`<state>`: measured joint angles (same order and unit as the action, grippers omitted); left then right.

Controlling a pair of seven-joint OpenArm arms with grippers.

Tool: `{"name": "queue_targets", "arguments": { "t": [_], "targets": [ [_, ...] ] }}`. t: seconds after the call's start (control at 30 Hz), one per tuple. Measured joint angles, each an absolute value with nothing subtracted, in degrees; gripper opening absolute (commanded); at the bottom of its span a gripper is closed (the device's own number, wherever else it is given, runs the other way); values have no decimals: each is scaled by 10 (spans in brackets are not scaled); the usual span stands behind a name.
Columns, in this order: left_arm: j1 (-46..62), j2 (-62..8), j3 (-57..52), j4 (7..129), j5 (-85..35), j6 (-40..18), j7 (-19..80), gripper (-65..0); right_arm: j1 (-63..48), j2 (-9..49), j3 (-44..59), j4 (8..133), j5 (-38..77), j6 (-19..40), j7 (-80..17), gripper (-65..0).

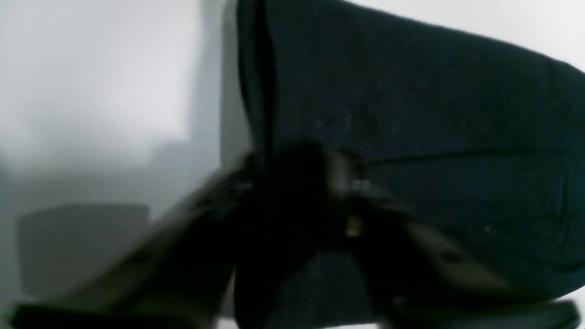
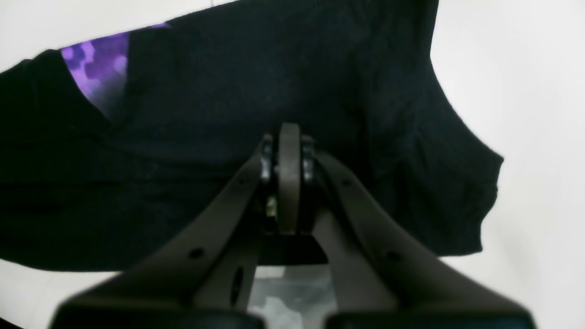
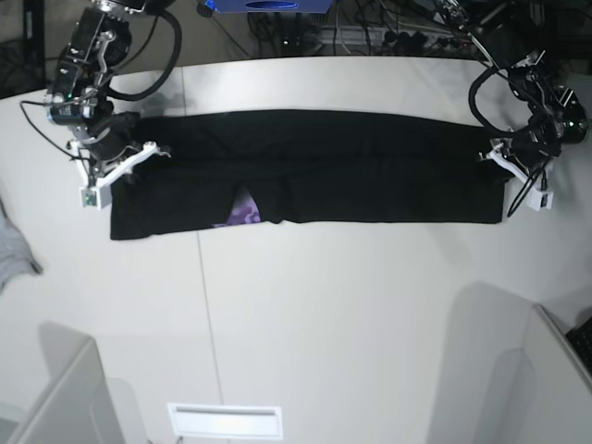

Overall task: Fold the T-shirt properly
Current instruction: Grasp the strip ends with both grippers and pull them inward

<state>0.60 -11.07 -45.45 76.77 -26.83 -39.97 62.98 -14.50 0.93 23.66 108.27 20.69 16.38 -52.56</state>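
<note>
The black T-shirt lies as a long band across the white table. A patch of its purple graphic shows at a fold on the near edge. My right gripper is at the band's left end. In the right wrist view its fingers are pressed together on the black cloth, beside the purple print. My left gripper is at the band's right end. The left wrist view is blurred, with the gripper closing on the shirt.
A small grey cloth lies at the table's left edge. A white slotted plate sits at the front edge. Cables and equipment run along the back. A grey box shape shows in the left wrist view.
</note>
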Motion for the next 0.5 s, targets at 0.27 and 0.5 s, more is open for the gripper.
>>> {"name": "queue_targets", "arguments": {
  "t": [0.27, 0.5],
  "targets": [
    [10, -119, -456, 762, -273, -406, 621, -650, -159, 9, 258, 1083, 275, 165, -525, -650],
    [25, -150, -456, 760, -259, -405, 601, -650, -178, 11, 300, 1083, 358, 163, -528, -650]
  ]
}}
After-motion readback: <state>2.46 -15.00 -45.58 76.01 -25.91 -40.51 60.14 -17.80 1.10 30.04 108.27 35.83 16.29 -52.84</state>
